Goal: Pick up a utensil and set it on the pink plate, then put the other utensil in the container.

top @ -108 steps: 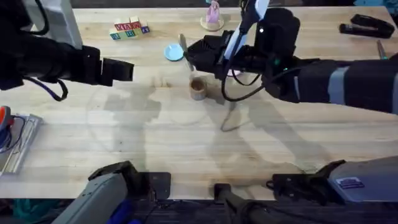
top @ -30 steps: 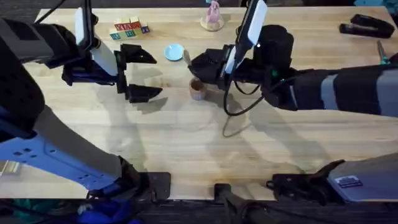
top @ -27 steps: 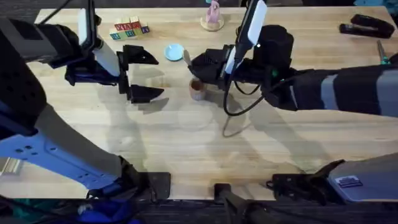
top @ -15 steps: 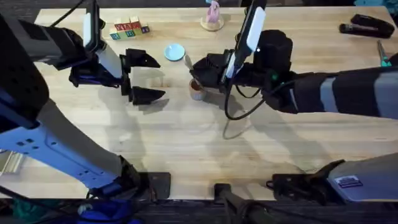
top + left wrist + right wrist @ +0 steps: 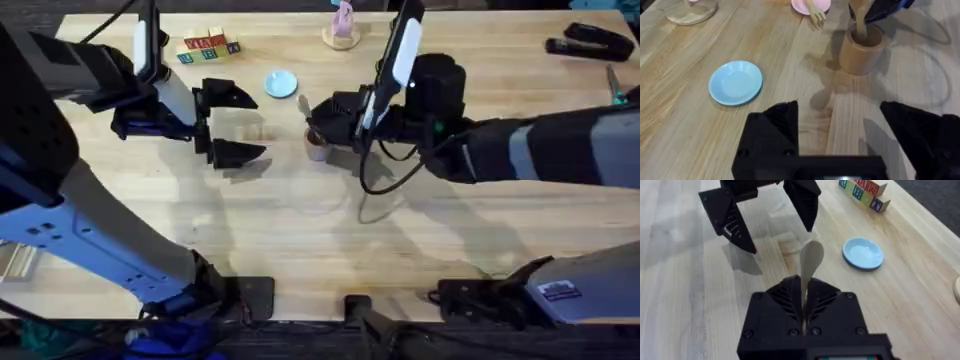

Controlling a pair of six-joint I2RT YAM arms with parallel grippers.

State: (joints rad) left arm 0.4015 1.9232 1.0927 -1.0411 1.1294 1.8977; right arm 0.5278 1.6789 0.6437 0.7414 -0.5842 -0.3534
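My right gripper (image 5: 318,118) is shut on the handle of the wooden spoon (image 5: 811,257), bowl end pointing away from the wrist. In the left wrist view the spoon (image 5: 858,22) hangs with its lower end at the mouth of the tan wooden container (image 5: 860,47). The container (image 5: 317,147) stands just below the right gripper (image 5: 880,7). The wooden fork (image 5: 816,15) lies on the pink plate (image 5: 807,5), tines over the rim. My left gripper (image 5: 232,124) is open with nothing between its fingers, left of the container.
A light blue plate (image 5: 280,83) lies behind the container, to its left. Alphabet blocks (image 5: 207,45) sit at the back left. A pink figure on a wooden disc (image 5: 341,30) stands at the back middle. A black stapler (image 5: 590,42) is at the back right.
My left arm has come in from the left and its gripper is still open. The right gripper, still holding the spoon, has shifted slightly down over the container.
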